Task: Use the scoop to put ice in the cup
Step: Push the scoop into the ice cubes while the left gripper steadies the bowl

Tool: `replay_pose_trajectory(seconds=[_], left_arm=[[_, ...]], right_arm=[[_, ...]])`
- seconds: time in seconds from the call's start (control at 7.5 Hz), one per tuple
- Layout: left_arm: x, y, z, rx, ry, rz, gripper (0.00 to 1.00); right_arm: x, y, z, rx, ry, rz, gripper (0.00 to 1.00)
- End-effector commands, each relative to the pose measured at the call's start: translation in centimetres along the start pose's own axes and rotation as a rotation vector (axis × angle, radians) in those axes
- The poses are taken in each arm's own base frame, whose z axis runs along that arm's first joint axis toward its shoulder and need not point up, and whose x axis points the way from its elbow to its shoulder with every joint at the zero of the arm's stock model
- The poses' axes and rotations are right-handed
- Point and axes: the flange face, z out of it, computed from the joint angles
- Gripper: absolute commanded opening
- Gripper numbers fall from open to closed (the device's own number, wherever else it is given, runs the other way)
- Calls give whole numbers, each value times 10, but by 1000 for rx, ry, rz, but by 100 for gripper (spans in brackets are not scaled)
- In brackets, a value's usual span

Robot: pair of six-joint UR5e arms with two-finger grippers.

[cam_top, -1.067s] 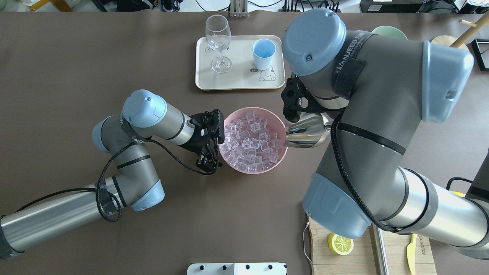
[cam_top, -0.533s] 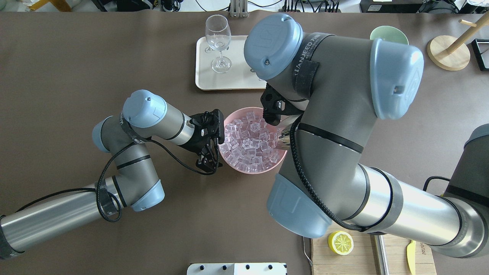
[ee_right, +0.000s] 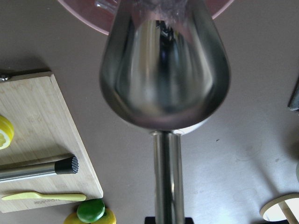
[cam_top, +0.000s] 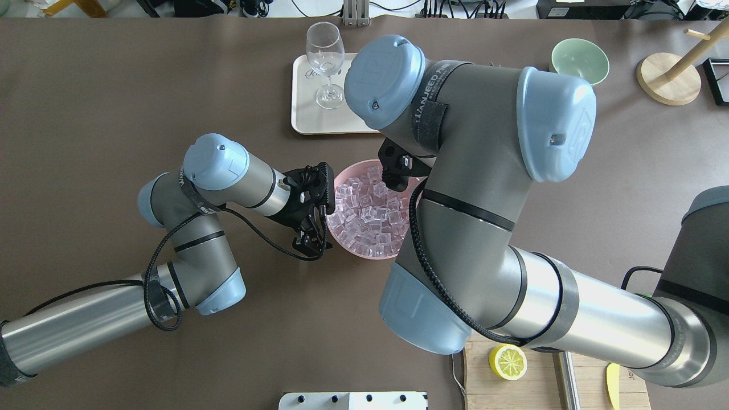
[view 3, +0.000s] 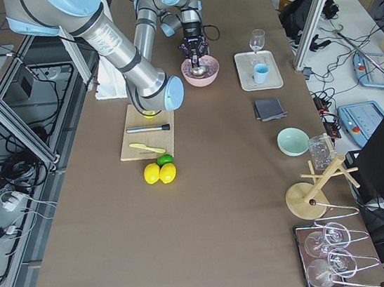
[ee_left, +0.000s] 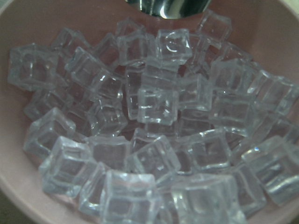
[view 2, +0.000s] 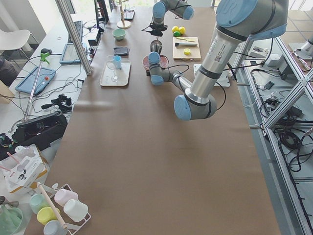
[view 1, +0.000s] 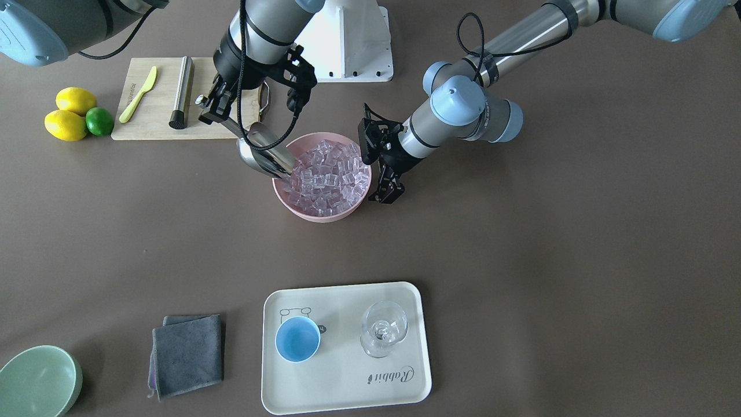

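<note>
The ice (view 1: 327, 174) fills a pink bowl (view 1: 315, 215) mid-table and shows close up in the left wrist view (ee_left: 149, 121). My right gripper (view 1: 211, 109) is shut on the handle of the steel scoop (view 1: 263, 153). The scoop tilts down over the bowl's rim with its mouth at the edge of the ice, and it fills the right wrist view (ee_right: 163, 70). My left gripper (view 1: 376, 165) is open, its fingers spread against the bowl's outer wall on the opposite side. The light-blue cup (view 1: 297, 339) stands empty on the tray (view 1: 347, 394). In the overhead view my right arm hides it.
A wine glass (view 1: 383, 329) stands beside the cup on the tray. A grey cloth (view 1: 186, 354) and a pale green bowl (view 1: 37, 382) lie near it. A cutting board (view 1: 156, 124) holds a steel rod (view 1: 182, 91) and a yellow knife (view 1: 138, 94). Lemons (view 1: 66, 124) and a lime (view 1: 99, 121) lie beside the board.
My right arm has swung left over the bowl, carrying the scoop from outside the bowl's right rim to the ice, and now covers the cup in the overhead view. The left arm has not moved.
</note>
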Motion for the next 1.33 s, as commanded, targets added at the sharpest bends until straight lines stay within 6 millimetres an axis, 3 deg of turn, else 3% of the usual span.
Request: replay_pose_trajectory(seconds=[0.0, 0.4, 0.67, 0.8, 1.07, 1.2], left_arm=[[0, 0, 0, 1, 0, -2, 97], [0, -2, -1, 4, 0, 1, 97], [0, -2, -1, 5, -2, 2, 97], [2, -2, -1, 18, -2, 10, 97], [5, -4, 2, 19, -8, 12, 97], [5, -3, 1, 19, -8, 12, 97]], right_arm=[[-6, -24, 9, -15, 8, 2, 0], [-13, -50, 18, 7, 42, 22, 0], [-13, -52, 25, 58, 54, 32, 0], [-15, -47, 36, 103, 65, 36, 0], [-26, -17, 60, 211, 86, 54, 0], [-29, -14, 69, 259, 85, 56, 0]])
